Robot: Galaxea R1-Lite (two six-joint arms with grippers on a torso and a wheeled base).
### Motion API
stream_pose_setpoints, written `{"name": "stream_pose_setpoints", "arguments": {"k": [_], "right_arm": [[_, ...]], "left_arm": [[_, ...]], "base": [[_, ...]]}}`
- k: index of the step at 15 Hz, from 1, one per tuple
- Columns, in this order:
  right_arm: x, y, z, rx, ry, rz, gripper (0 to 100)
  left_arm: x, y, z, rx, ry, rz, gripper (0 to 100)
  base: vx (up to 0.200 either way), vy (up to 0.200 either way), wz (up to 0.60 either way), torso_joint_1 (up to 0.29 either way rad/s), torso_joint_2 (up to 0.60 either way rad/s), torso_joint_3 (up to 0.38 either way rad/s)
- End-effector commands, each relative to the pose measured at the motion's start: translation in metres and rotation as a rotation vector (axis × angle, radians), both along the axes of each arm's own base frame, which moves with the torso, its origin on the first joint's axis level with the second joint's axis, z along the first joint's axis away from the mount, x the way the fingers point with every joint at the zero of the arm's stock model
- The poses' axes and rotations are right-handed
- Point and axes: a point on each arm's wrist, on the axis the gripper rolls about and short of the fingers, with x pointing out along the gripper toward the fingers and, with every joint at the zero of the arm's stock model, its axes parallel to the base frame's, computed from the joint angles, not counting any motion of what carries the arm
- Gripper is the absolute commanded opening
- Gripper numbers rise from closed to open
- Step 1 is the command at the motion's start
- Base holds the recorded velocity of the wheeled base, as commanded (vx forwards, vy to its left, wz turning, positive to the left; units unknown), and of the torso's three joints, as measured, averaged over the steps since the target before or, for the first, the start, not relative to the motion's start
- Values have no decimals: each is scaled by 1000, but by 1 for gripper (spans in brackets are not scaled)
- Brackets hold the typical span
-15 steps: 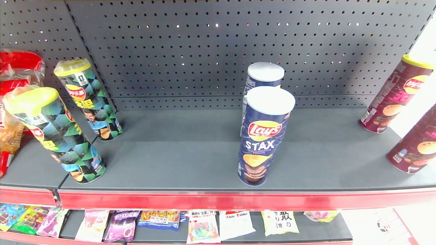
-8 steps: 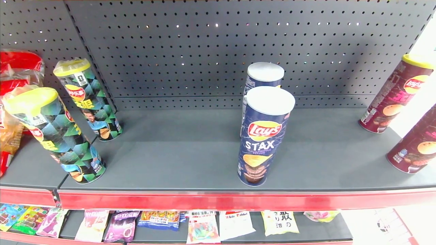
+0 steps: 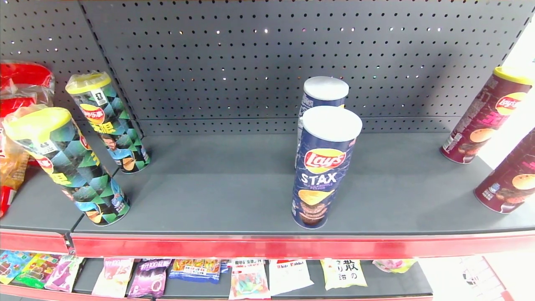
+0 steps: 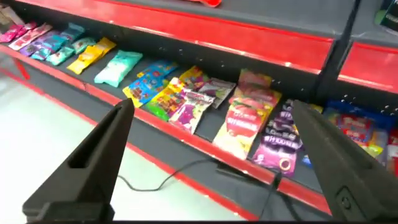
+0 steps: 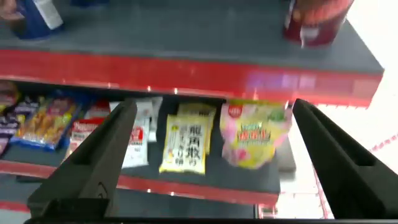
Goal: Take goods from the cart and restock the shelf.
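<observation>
The grey shelf (image 3: 234, 196) with a red front edge holds upright chip cans. Two blue cans (image 3: 324, 165) stand one behind the other right of centre. Two green-patterned cans with yellow lids (image 3: 67, 165) stand at the left, two maroon cans (image 3: 485, 115) at the right. My left gripper (image 4: 211, 155) is open and holds nothing, hanging before the lower shelf of snack bags (image 4: 186, 102). My right gripper (image 5: 214, 155) is open and holds nothing too, facing the lower shelf's bags (image 5: 186, 143) below the red edge (image 5: 186, 74).
A wide bare stretch of shelf lies between the green cans and the blue cans. Red bagged snacks (image 3: 19, 90) sit at the far left. A perforated back panel (image 3: 267, 62) closes the shelf behind. A black cable (image 4: 186, 171) lies on the floor by the lower shelf.
</observation>
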Motion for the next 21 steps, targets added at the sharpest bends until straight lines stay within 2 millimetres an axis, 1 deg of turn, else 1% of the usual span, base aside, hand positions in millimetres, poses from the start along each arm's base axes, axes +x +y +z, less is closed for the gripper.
{"name": "stream_pose_setpoints", "arguments": {"k": [1,4,5,6,7,8,9,10,11,12,13,14,16,17,18,20,21], "right_arm": [[1,0,-7,4,33,0,100],[1,1,-7,6,33,25,100],[1,1,-7,7,33,23,100],[1,1,-7,7,33,23,100],[1,1,-7,7,33,23,100],[1,1,-7,7,33,23,100],[1,1,-7,6,33,23,100],[1,1,-7,6,33,23,100],[1,0,-7,4,33,20,100],[1,0,-7,3,33,15,100],[1,0,-7,6,33,12,100],[1,0,-7,6,33,11,100],[1,0,-7,4,33,11,100],[1,0,-7,4,33,11,100],[1,0,-7,4,33,11,100],[1,0,-7,4,33,11,100],[1,0,-7,6,33,15,100]], "left_arm": [[4,-5,3,15,73,113,100],[5,-9,4,13,105,232,100],[3,-9,3,2,78,189,100],[2,-10,1,-37,30,32,100],[5,-15,4,-96,-8,-174,100],[8,-23,20,-130,-119,-538,100],[8,-30,18,-144,-101,-849,100],[11,-32,1,-172,-35,-916,100],[14,-32,-3,-196,-1,-906,100],[17,-31,-1,-185,14,-829,100],[14,-29,-2,-145,-30,-686,100],[11,-30,-4,-122,-90,-621,100],[11,-26,-8,-69,-168,-486,100],[10,-27,-9,-64,-175,-567,100],[10,-30,-9,-59,-172,-707,100],[10,-32,-9,-47,-168,-757,100],[10,-31,-9,-68,-170,-730,100]], "base": [[0,0,0,0,0,0],[0,0,0,0,0,0],[0,0,0,0,0,0],[0,0,0,0,0,0],[0,0,0,0,0,0],[0,0,0,0,0,0],[0,0,0,0,0,0],[0,0,0,0,0,0],[0,0,0,0,0,0],[0,0,0,0,0,0],[0,0,0,0,0,0],[0,0,0,0,0,0],[0,0,0,0,0,0],[0,0,0,0,0,0],[0,0,0,0,0,0],[0,0,0,0,0,0],[0,0,0,0,0,0]]}}
